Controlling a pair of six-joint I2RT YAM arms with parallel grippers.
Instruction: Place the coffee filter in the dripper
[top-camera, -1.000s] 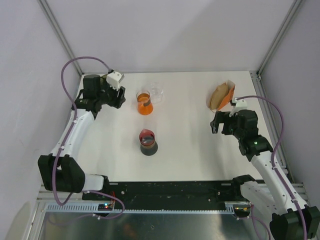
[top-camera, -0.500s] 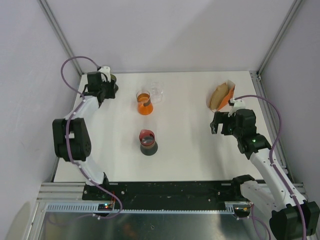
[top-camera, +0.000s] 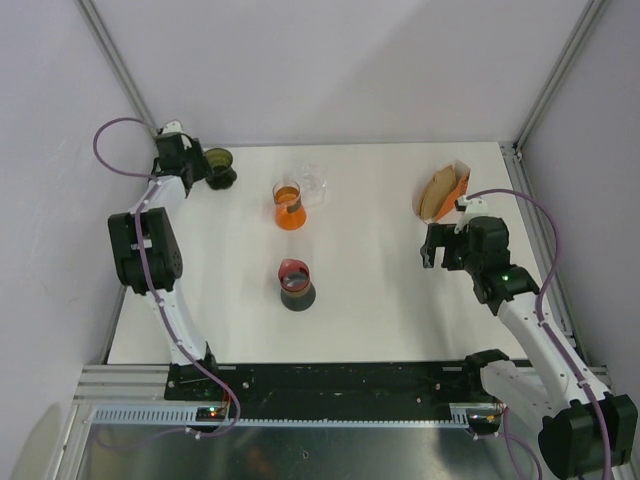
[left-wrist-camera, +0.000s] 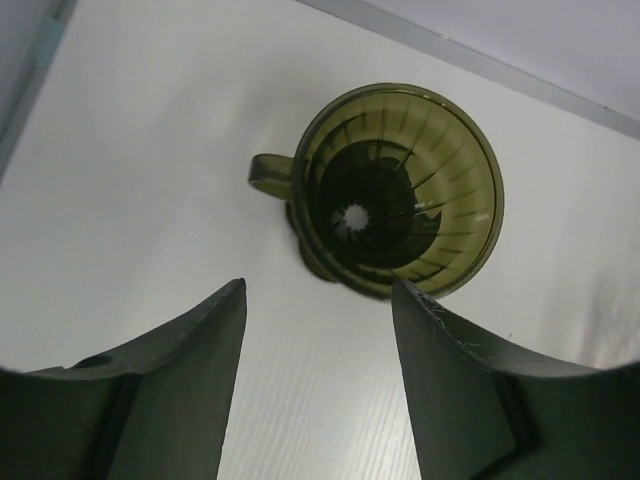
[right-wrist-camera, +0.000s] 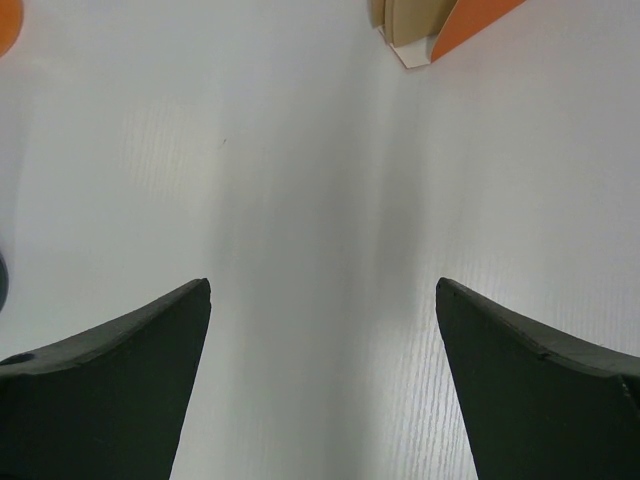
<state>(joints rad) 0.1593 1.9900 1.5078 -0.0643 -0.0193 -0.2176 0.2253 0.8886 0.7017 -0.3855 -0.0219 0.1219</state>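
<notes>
The olive-green dripper (top-camera: 220, 166) stands upright and empty at the table's back left; in the left wrist view (left-wrist-camera: 395, 190) its handle points left. My left gripper (top-camera: 199, 163) is open and empty, its fingertips just short of the dripper, as the left wrist view (left-wrist-camera: 318, 285) shows. Brown paper coffee filters (top-camera: 437, 192) stand in an orange holder (top-camera: 456, 190) at the back right; their lower edge shows in the right wrist view (right-wrist-camera: 408, 18). My right gripper (top-camera: 432, 246) is open and empty over bare table, a little in front of the holder, as its own view (right-wrist-camera: 323, 283) shows.
A glass carafe of orange liquid (top-camera: 288, 206) and a clear cup (top-camera: 314, 185) stand at the back centre. A dark cup with a red rim (top-camera: 296, 284) stands mid-table. The enclosure's walls and frame posts (top-camera: 120, 70) close in the back corners.
My left arm has swung back into the far left corner, and the dripper, hidden under it before, now shows in front of the gripper. The right arm has barely moved.
</notes>
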